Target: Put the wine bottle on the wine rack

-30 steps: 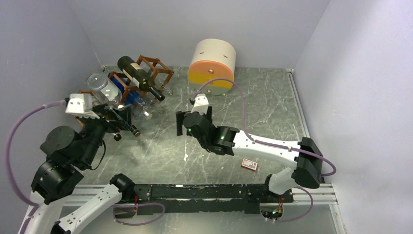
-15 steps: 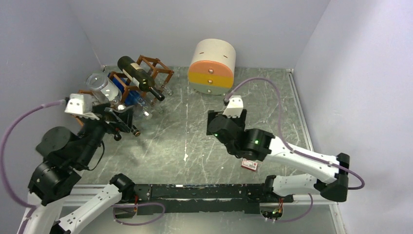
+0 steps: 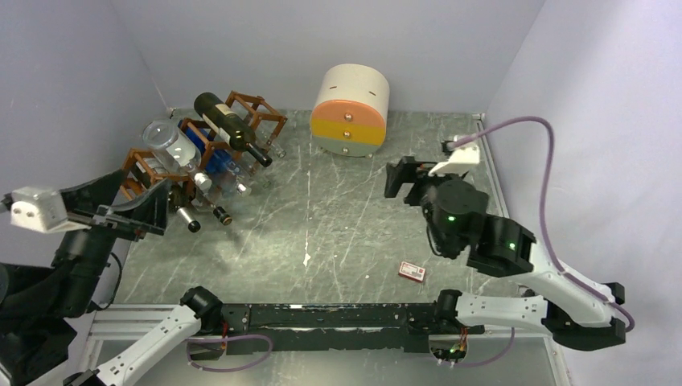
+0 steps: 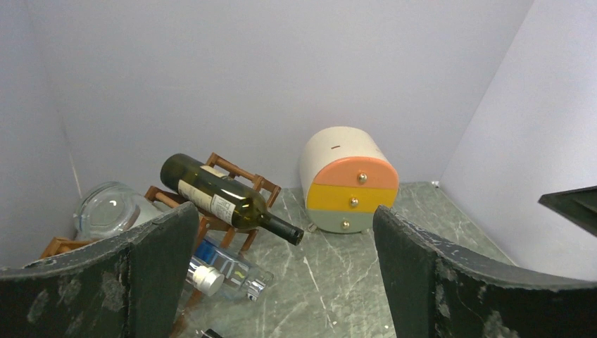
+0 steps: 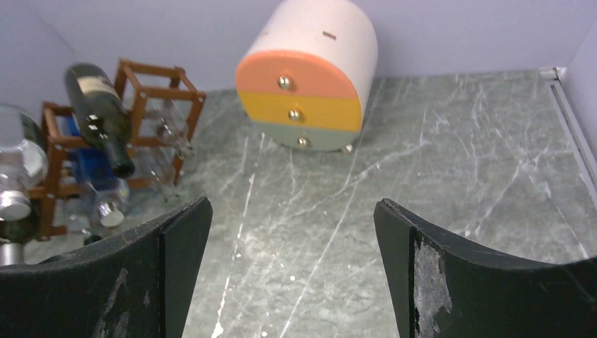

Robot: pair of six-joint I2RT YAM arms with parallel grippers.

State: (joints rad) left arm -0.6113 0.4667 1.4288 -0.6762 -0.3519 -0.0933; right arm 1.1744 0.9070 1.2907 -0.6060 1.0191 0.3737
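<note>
The wine bottle lay across the top of the wine rack, so the task looked complete, while the left gripper and right gripper stood wide open and empty.

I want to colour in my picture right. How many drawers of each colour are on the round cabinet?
Orange drawer: 1
Yellow drawer: 1
Grey-green drawer: 1
Total: 3 drawers on the round cabinet
</note>
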